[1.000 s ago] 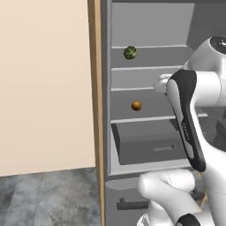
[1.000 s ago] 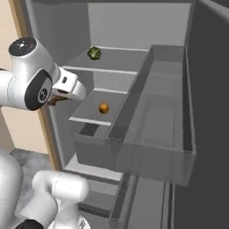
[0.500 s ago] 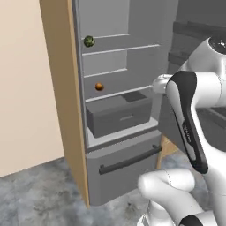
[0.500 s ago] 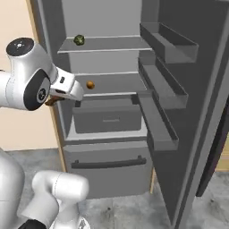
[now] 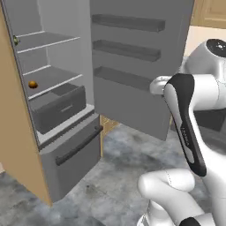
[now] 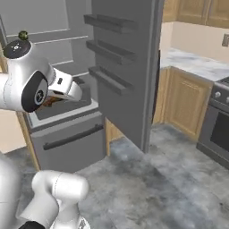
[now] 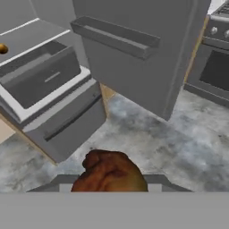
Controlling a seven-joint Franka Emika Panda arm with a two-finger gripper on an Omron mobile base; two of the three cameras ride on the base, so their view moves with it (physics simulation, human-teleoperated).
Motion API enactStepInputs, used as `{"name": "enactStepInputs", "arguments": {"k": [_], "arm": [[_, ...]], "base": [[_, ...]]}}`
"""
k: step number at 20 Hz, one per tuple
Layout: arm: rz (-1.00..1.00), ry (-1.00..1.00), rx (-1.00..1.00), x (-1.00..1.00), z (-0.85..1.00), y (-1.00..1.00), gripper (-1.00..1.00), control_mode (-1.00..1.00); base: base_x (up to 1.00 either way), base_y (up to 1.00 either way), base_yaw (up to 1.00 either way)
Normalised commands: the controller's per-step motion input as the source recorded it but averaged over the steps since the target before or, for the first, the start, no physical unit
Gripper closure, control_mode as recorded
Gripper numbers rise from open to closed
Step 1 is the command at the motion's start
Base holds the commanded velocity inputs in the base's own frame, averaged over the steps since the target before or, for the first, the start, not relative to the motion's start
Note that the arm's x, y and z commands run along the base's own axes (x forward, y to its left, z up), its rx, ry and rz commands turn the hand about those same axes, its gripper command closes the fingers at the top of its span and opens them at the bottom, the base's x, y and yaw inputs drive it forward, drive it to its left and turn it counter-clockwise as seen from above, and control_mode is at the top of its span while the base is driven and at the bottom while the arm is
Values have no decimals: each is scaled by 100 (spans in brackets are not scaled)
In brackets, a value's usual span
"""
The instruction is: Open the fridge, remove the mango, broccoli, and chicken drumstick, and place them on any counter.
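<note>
Brown chicken drumstick (image 7: 109, 172), one, clasped in hand (image 7: 109, 185); one mango (image 5: 32, 84), one broccoli (image 6: 23, 35) shelved.

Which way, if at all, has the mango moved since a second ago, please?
No. The mango lies on the same shelf, just above the grey drawer, as before; only the camera shifted with the base.

Kitchen: fridge (image 5: 119, 66), stove (image 6: 219, 120), cabinets (image 6: 183, 100).
</note>
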Motion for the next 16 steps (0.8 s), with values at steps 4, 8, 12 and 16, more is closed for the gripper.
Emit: {"name": "enactStepInputs", "arguments": {"k": [4,8,12,16], "arm": [[0,0,0,0,0,0,100,100],[0,0,0,0,0,0,100,100],[0,0,0,0,0,0,100,100],[0,0,0,0,0,0,100,100]], "base": [[-90,1,-78],[-79,-1,-76],[-57,-28,-72],[-30,-48,-67]]}}
